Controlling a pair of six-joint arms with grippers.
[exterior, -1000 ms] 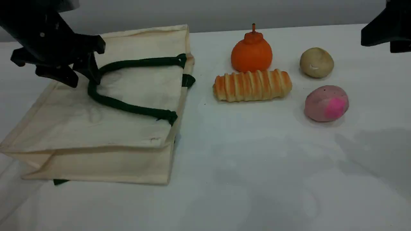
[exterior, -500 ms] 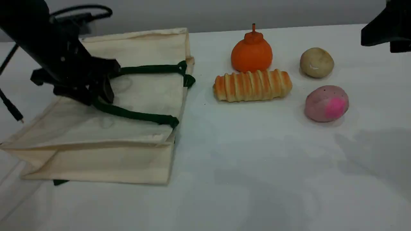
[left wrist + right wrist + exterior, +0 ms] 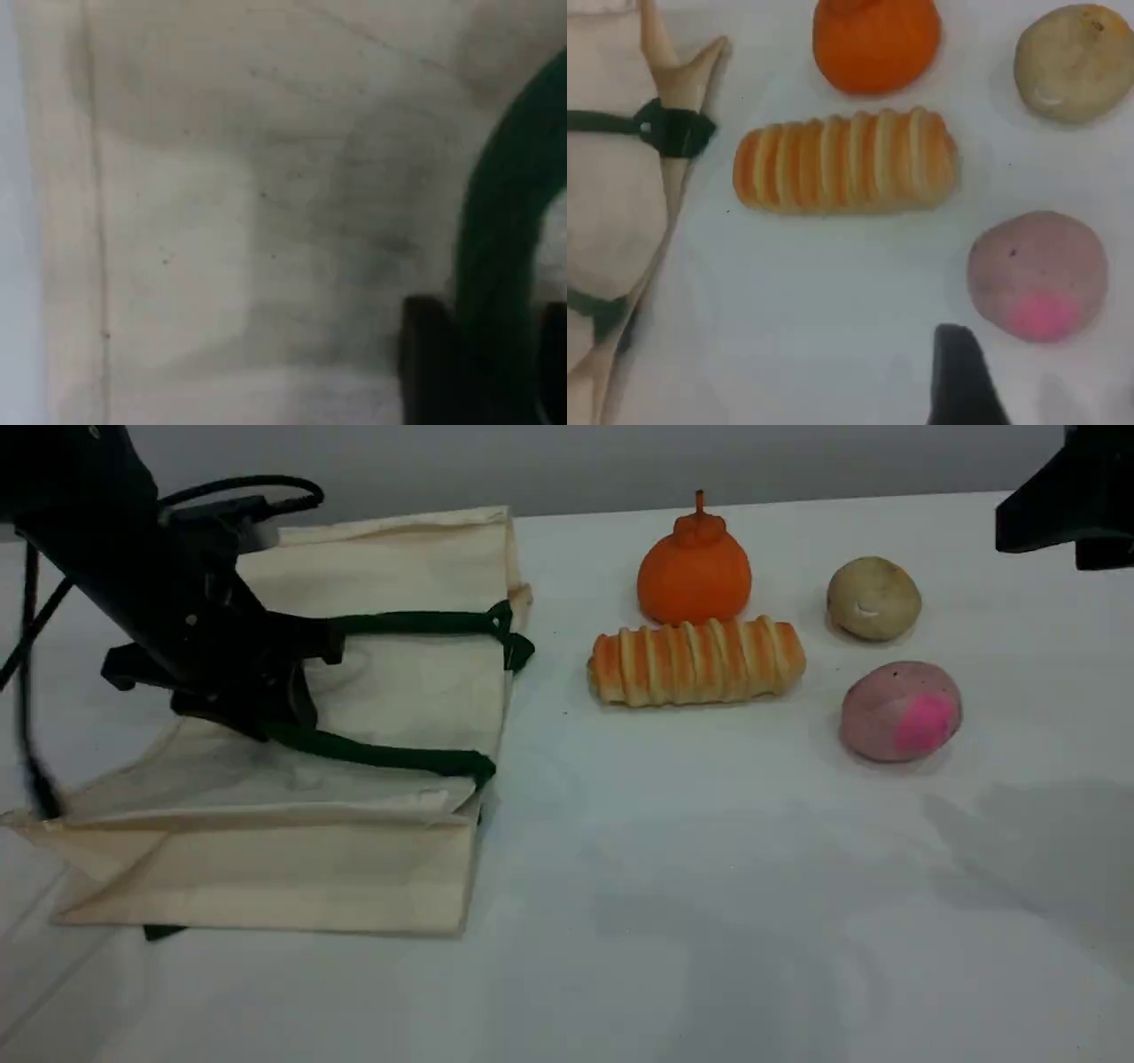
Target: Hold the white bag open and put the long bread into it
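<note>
The white bag (image 3: 390, 691) lies flat on the table (image 3: 709, 886), its mouth facing the long bread (image 3: 697, 662). The bread lies crosswise just beside the bag's mouth, apart from it, resting on the table and touched by neither gripper. A green handle (image 3: 390, 755) loops across the bag's upper face. The left gripper (image 3: 266, 722) sits at the bend of this loop, farthest from the bread; in the left wrist view the green cord (image 3: 505, 266) passes between the two dark fingertips (image 3: 425, 363), with the jaws narrowed about it (a firm clamp cannot be confirmed). An orange fruit (image 3: 695, 571) sits just off the bread's far side. A beige ball (image 3: 874, 598) and a pink ball (image 3: 901, 710) lie beyond the bread's end away from the bag. The right gripper (image 3: 961, 376) hovers above the table near the pink ball; its jaw width cannot be determined from the views.
</note>
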